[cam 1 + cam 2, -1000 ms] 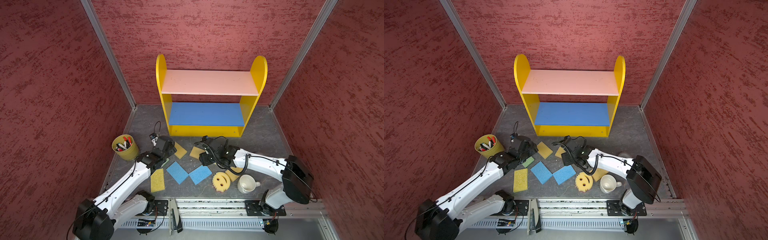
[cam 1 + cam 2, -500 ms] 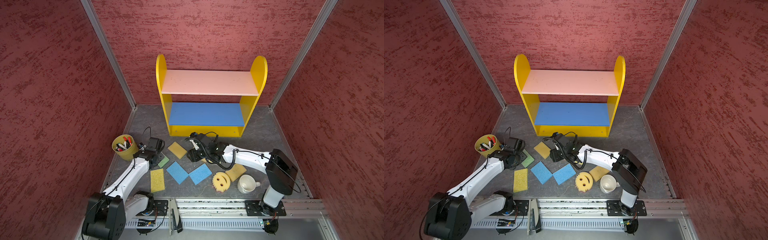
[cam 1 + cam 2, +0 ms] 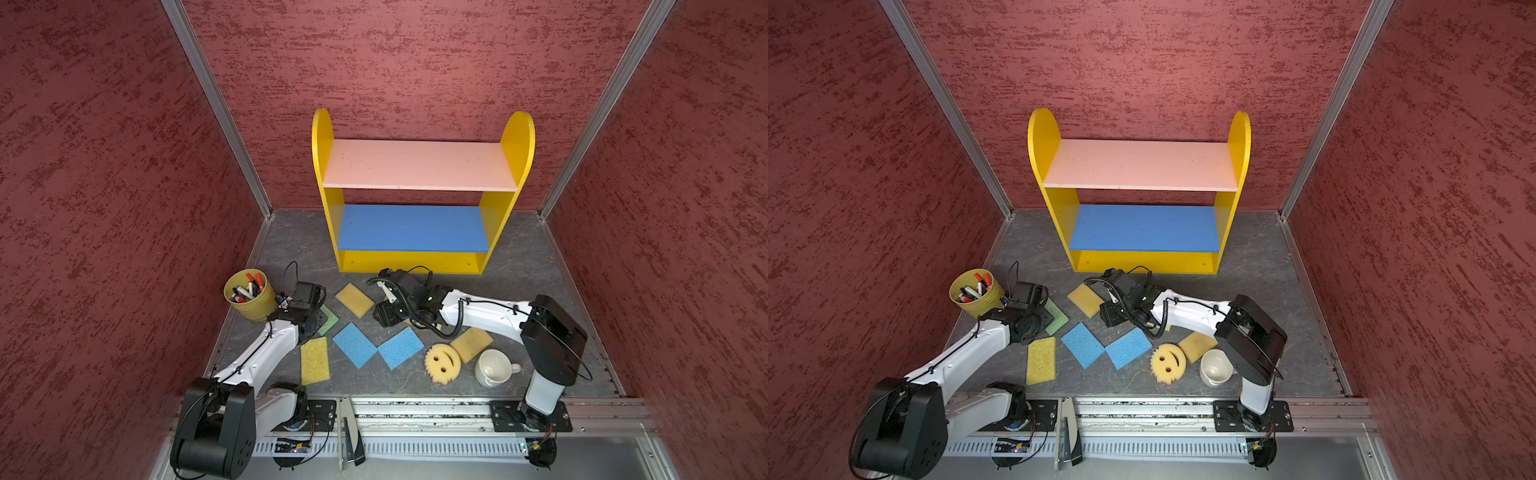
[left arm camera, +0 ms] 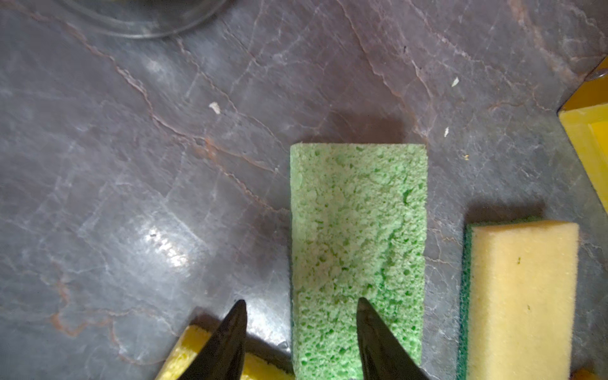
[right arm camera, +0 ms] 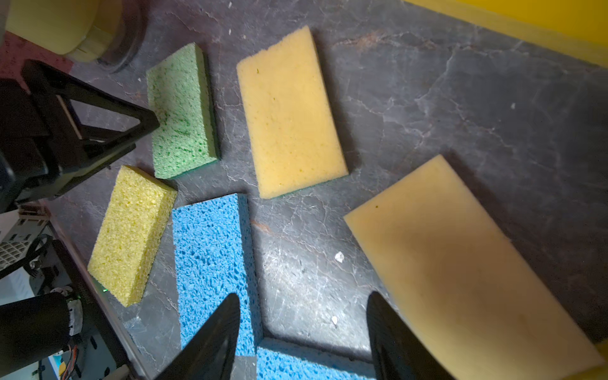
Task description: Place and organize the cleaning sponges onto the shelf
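Note:
The shelf (image 3: 419, 164) stands empty at the back. Sponges lie on the floor in front of it: tan (image 3: 354, 300), two blue (image 3: 354, 345) (image 3: 400, 347), yellow (image 3: 315, 360), a smiley one (image 3: 442, 362) and another tan one (image 3: 471, 344). My left gripper (image 4: 301, 306) is open low over the green sponge (image 4: 358, 237), one finger above it and the other beside its long edge. The green sponge (image 3: 329, 319) is half hidden under that arm in both top views. My right gripper (image 5: 302, 299) is open over bare floor between the blue sponges (image 5: 210, 250) and a tan sponge (image 5: 460, 263).
A yellow cup of markers (image 3: 249, 295) stands just left of my left wrist. A white mug (image 3: 494, 368) sits by the smiley sponge at the front right. Red walls close in on three sides, and a metal rail (image 3: 415, 409) runs along the front.
My left gripper drew back to the left over the green sponge and its jaws narrowed. My right gripper moved left, to beside the tan sponge.

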Available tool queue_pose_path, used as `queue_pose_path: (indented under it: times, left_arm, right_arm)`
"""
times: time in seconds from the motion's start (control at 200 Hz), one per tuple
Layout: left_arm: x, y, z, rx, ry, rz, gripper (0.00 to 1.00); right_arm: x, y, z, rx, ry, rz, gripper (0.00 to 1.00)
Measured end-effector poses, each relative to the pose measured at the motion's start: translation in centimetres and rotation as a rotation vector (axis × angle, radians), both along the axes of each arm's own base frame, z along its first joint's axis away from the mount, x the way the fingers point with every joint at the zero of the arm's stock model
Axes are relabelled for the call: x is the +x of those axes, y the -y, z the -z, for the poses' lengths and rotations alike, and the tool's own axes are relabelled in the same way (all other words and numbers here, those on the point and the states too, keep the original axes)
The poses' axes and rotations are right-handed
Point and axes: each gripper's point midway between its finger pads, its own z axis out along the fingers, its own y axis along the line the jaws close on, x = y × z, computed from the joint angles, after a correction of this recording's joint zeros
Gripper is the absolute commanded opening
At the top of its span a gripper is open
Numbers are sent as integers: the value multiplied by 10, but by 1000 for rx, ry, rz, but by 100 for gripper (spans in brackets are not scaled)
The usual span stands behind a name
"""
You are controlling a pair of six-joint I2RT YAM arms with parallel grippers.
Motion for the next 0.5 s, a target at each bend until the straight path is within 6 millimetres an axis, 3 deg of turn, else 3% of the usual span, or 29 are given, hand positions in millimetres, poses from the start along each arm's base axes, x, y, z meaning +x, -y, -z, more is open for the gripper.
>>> queue_pose_path:
  times: [0.175, 0.496]
  left_arm:
    - [1, 5, 8, -32, 32, 13, 53]
    - [13, 9, 14, -50, 52, 26, 40]
  right_arm:
    - [-1, 0, 2, -2, -3, -5, 64]
    - [-1, 0, 2, -2, -6, -6, 64]
